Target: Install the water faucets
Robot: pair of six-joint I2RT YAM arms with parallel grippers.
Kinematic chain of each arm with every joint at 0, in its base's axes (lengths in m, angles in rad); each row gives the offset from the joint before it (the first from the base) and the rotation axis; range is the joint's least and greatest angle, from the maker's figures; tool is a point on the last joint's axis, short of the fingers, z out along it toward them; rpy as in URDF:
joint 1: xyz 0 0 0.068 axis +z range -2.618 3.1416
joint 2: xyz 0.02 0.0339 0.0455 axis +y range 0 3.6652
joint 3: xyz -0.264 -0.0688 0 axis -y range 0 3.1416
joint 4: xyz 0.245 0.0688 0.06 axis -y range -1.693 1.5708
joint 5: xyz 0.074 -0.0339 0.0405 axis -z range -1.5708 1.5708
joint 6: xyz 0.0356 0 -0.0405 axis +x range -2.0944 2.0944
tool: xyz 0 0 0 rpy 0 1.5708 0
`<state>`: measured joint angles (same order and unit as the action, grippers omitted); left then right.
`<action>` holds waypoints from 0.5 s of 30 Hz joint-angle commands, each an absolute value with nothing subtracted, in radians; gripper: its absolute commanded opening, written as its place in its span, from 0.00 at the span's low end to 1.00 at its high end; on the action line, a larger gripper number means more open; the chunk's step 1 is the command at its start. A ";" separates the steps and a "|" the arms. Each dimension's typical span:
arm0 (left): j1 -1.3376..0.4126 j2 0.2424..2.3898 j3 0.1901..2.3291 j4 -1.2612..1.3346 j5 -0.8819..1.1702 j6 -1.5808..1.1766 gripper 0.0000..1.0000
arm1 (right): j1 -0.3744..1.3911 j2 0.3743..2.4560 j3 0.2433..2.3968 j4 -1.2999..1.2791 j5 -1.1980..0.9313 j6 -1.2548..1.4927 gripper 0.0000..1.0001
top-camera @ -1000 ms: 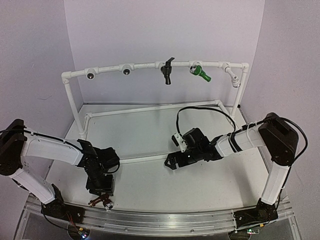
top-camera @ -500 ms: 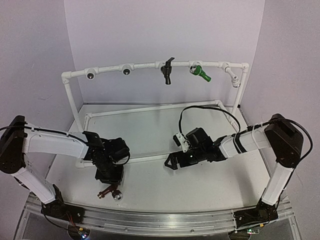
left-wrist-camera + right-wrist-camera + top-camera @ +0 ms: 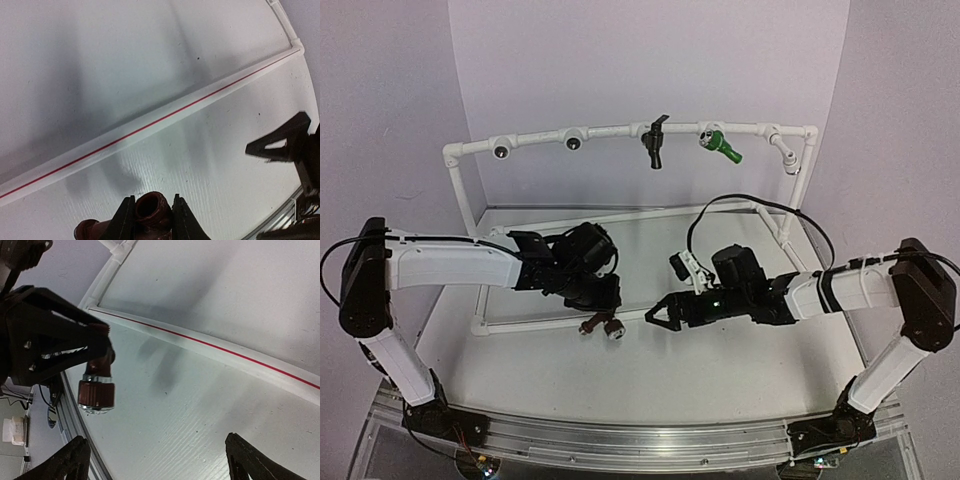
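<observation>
My left gripper is shut on the reddish-brown water faucet, which hangs just above the table near its middle. In the left wrist view both fingers press the faucet's threaded end. The right wrist view shows its ribbed, silvery-rimmed mouth pointing down. A short way to its right, my right gripper stands open and holds nothing. A black faucet and a green faucet sit in the top bar of the white pipe frame.
Two sockets at the left of the top bar and an elbow at the right hold nothing. The frame's low front pipe crosses the table behind both grippers. An aluminium rail runs along the near edge.
My left gripper shut on the reddish-brown faucet near the front edge, lifted it and carried it right toward the table's middle. My right arm lifted its gripper a little.
</observation>
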<state>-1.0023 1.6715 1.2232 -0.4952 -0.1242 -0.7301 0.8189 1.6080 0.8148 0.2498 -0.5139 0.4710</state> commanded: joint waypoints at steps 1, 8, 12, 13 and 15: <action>-1.003 1.738 1.334 -0.418 -0.179 -0.656 0.00 | 0.863 1.634 0.837 0.374 -0.577 0.541 0.93; -1.003 1.779 1.349 -0.381 -0.146 -0.650 0.00 | 0.902 1.742 0.879 0.453 -0.484 0.629 0.84; -1.004 1.777 1.350 -0.368 -0.113 -0.661 0.00 | 0.905 1.799 0.909 0.497 -0.486 0.662 0.74; -1.004 1.777 1.346 -0.359 -0.099 -0.666 0.00 | 0.906 1.810 0.914 0.514 -0.492 0.667 0.72; -1.003 1.780 1.335 -0.337 -0.070 -0.672 0.00 | 0.906 1.832 0.929 0.526 -0.499 0.675 0.69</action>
